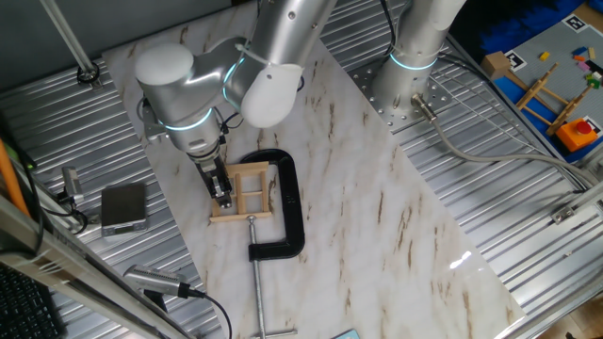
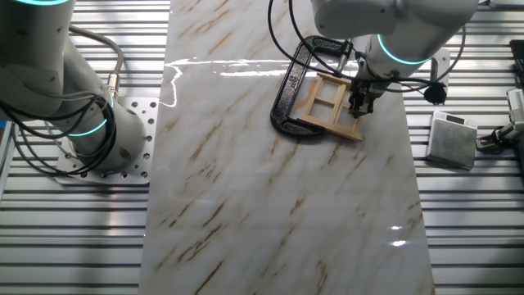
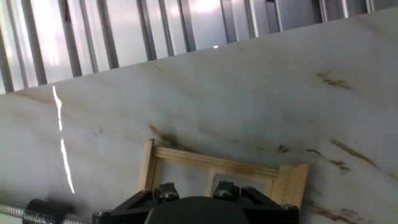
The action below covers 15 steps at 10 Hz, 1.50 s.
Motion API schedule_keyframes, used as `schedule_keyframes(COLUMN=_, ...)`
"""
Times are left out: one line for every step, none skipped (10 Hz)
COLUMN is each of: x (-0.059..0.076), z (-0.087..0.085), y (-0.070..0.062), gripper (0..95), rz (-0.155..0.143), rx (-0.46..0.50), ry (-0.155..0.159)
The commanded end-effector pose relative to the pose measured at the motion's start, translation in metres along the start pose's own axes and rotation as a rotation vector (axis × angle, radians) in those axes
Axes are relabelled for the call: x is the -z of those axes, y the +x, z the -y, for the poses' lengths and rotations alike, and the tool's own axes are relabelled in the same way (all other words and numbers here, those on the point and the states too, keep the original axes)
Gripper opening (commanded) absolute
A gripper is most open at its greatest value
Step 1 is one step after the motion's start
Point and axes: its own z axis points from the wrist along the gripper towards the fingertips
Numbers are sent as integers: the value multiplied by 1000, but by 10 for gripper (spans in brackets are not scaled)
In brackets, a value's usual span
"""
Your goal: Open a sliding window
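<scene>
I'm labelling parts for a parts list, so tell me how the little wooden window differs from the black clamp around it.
The window is light wood, a square frame with crossbars; the clamp is black and C-shaped with a long steel screw. The window sits inside the clamp's opening, while the clamp wraps round one side of it. The tool is down at the window's edge, not at the clamp. Both lie flat on the marble table.

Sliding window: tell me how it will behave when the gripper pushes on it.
The sliding window looks like thin light wood, so probably light and fairly fragile. The black C-clamp grips its frame, so the frame should stay put rather than skid across the marble slab. The gripper is at its edge.
</scene>
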Motion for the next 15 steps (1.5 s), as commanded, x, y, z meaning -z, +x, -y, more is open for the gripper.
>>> schedule_keyframes(x=-1, z=-1, y=-1, gripper=380, rz=0, rx=2, ry=-5)
schedule_keyframes(x=-2, z=-2, y=-1, gripper=380, rz=-2, rx=3, ry=-5)
schedule_keyframes(x=-2, z=-2, y=-1, gripper=380, rz=-3, rx=4, ry=-5)
schedule_keyframes(x=-2, z=-2, y=-1, gripper=380, rz=-3, rx=7, ry=-5)
schedule_keyframes(x=-2, z=-2, y=-1, gripper=380, rz=-4, rx=9, ry=-5)
schedule_keyframes(x=-2, z=-2, y=-1, gripper=380, rz=-4, rx=11, ry=-6)
schedule_keyframes(x=-2, z=-2, y=-1, gripper=380, rz=-4, rx=11, ry=-6)
schedule_keyframes(x=-2, z=-2, y=-1, gripper=380, rz=-5, rx=11, ry=-9)
schedule_keyframes(x=-2, z=-2, y=-1, gripper=380, rz=-5, rx=11, ry=-11)
schedule_keyframes(x=-2, z=-3, y=-1, gripper=380, rz=-5, rx=11, ry=-14)
schedule_keyframes(x=-3, z=-3, y=-1, gripper=380, rz=-5, rx=11, ry=-16)
schedule_keyframes(x=-3, z=-3, y=-2, gripper=380, rz=-5, rx=11, ry=-17)
schedule_keyframes(x=-3, z=-4, y=-2, gripper=380, rz=-5, rx=11, ry=-18)
schedule_keyframes(x=-4, z=-4, y=-2, gripper=380, rz=-5, rx=11, ry=-18)
schedule_keyframes(x=-4, z=-5, y=-2, gripper=380, rz=-6, rx=12, ry=-18)
